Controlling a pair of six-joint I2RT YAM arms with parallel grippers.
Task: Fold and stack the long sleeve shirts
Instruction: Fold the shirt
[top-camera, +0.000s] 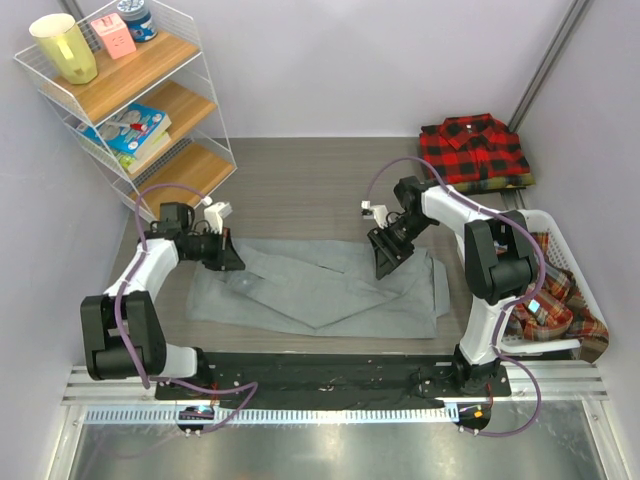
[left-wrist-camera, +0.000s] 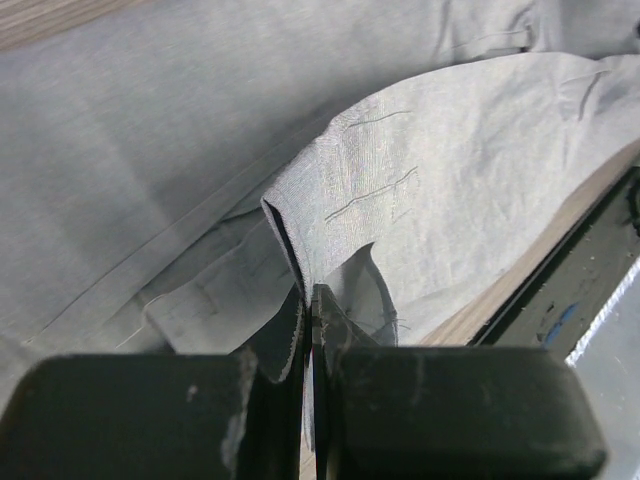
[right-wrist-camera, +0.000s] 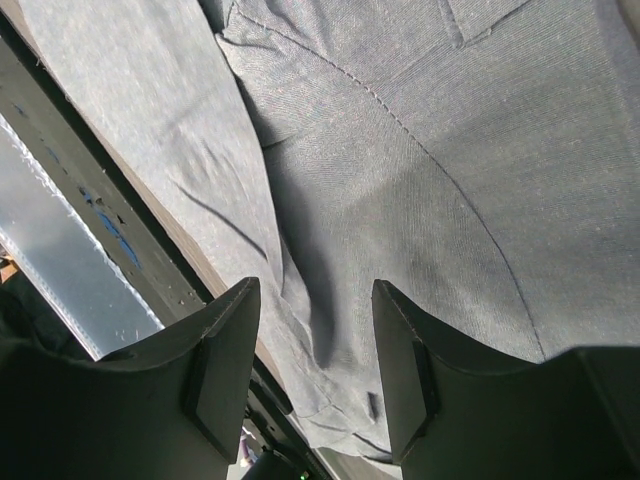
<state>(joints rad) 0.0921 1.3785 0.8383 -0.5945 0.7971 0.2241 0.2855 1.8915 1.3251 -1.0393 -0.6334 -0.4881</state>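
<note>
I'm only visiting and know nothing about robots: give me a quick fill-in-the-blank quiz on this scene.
1. The spread-out shirt is plain ____ in colour.
2. The left hand is ____ on a fold of its cloth.
3. The right hand, above the same shirt, is half ____.
4. The folded red-and-black checked shirt lies at the far ____ side.
Missing words: grey; shut; open; right.

Top view: soft, even overhead light, good exposure, sharp throughout. Only faint shadows under the arms on the bench (top-camera: 300, 170). Mild sheen on the metal strip (top-camera: 330, 445) along the near edge; walls bow slightly at the frame edges. Left wrist: dimmer, grey shirt (left-wrist-camera: 450, 200) weave crisp, left pincer (left-wrist-camera: 308, 330) close up, dark, slightly soft. Right wrist: harder contrast, deep fold shadows, right pincer (right-wrist-camera: 315, 295) near-black, bright patch at left edge.
</note>
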